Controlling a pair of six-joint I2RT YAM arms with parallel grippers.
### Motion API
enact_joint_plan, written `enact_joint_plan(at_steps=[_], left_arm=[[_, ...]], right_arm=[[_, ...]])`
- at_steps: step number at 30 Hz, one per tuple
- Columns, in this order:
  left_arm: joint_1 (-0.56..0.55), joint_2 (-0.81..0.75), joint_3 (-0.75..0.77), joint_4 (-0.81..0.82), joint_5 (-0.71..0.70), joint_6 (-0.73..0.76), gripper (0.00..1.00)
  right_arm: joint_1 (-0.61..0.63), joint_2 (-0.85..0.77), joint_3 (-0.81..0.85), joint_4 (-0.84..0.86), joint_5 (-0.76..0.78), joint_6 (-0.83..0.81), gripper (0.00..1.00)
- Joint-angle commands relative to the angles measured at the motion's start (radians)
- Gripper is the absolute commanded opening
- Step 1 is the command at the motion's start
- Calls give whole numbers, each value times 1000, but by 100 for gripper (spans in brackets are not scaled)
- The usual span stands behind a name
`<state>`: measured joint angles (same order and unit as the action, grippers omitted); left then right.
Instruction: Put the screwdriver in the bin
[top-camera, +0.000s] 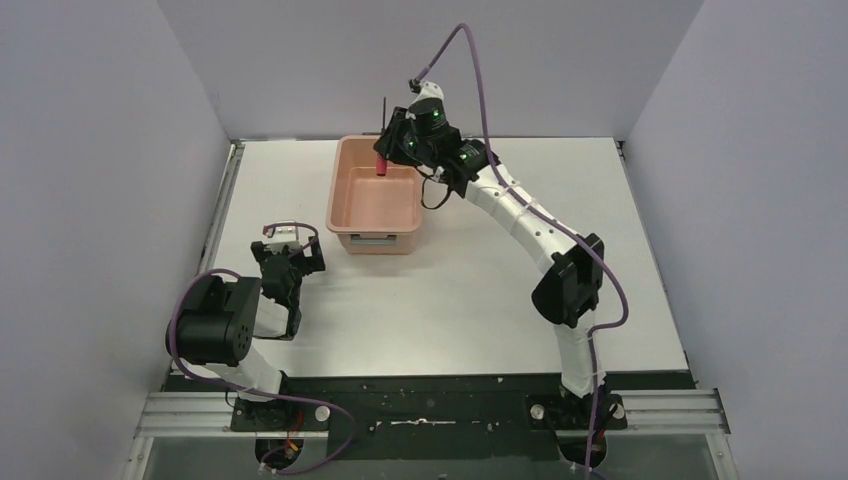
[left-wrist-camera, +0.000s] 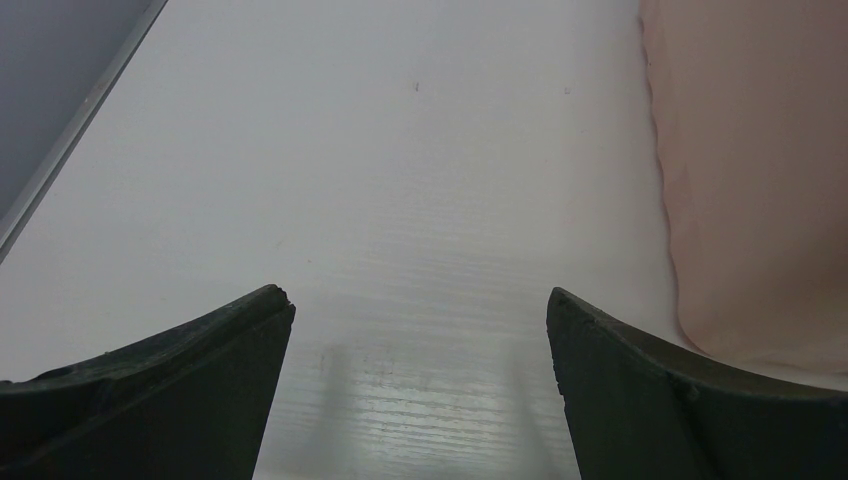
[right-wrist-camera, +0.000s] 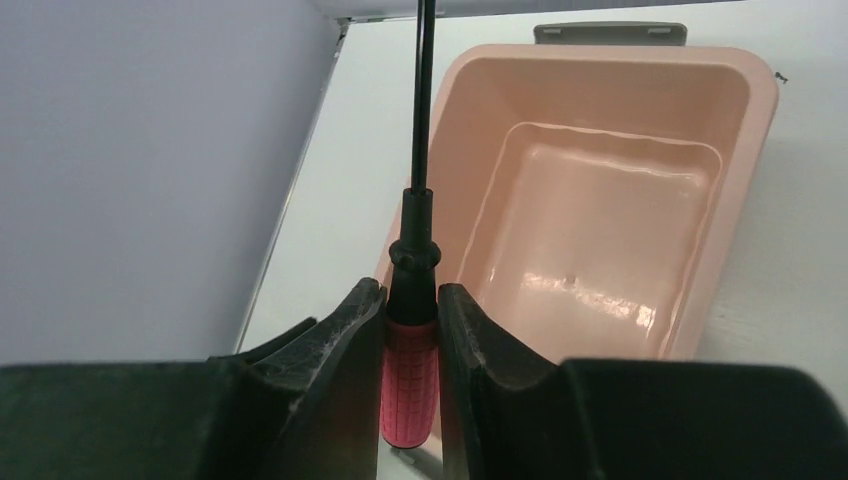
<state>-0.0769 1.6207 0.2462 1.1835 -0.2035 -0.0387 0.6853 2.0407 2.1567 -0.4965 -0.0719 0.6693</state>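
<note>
Top external view, starting at the left: the left gripper (top-camera: 285, 235) sits low over the tabletop (top-camera: 480, 270) near its left edge, just off the near left corner of the bin (top-camera: 335, 190). It looks parked there so it is clear of the other arm's work. In the left wrist view its fingers (left-wrist-camera: 230, 340) stand wide apart with only bare table between them, and the bin's pink wall (left-wrist-camera: 760, 180) runs along the right side. Nothing is in that gripper.

Next comes the bin itself, standing toward the far edge of the tabletop and a little left of the middle, with a short end facing the arms. Its inside (right-wrist-camera: 600, 220) looks bare and glossy in the right wrist view, so I'd say nothing has gone in yet.

Over the far end of the bin hangs the right gripper (top-camera: 392, 150), its arm stretched out long from the near right. Its jaws are pinched narrow on the red handle of the screwdriver (top-camera: 381, 163). The right wrist view shows it plainly: the right gripper (right-wrist-camera: 410, 292) clamps the ribbed handle, and the thin black shaft of the screwdriver (right-wrist-camera: 414, 250) points away from it.

The handle seems to lie within the bin's outline, close to the far rim. My guess is the tool is held there so that letting go drops it inside. Being so near that rim, it could clip the edge.
</note>
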Motion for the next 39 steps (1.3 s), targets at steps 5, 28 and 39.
enact_joint_plan(at_steps=[5,28,39], left_arm=[[0,-10,8,25,12,9,97],[0,-9,8,26,12,8,97],[0,-9,8,26,12,9,97]], right_arm=[[50,197,71,55,189,-60,0],[109,380,74,-11,355,-102,44],[142,145,82,27,379,-239,74]])
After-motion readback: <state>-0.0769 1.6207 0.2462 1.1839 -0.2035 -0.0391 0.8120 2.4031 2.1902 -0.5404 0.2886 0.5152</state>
